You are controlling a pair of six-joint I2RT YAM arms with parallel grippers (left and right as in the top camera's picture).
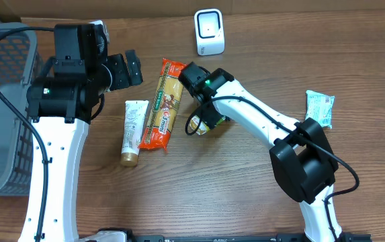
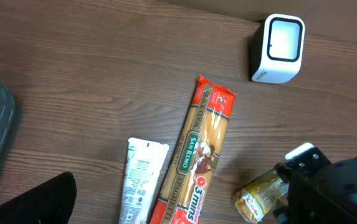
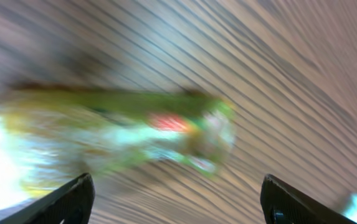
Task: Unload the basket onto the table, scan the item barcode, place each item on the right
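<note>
Over the middle of the table, the right gripper (image 1: 209, 118) hangs right above the yellow-green packet (image 1: 199, 129), just right of the spaghetti pack (image 1: 162, 104). The scanner (image 1: 209, 31) stands at the far edge, and the left gripper (image 1: 130, 68) is spread wide and empty on the left. From the left wrist, the packet (image 2: 260, 195) lies on the wood. Right wrist, blurred: fingertips (image 3: 78, 198) wide apart, packet on the table beyond them, nothing gripped.

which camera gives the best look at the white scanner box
Left wrist: the white scanner appears large and sharp, its pale front window plain to see. Overhead shows it whole but small, near the top of the frame. The right wrist view is blurred and misses it.
</note>
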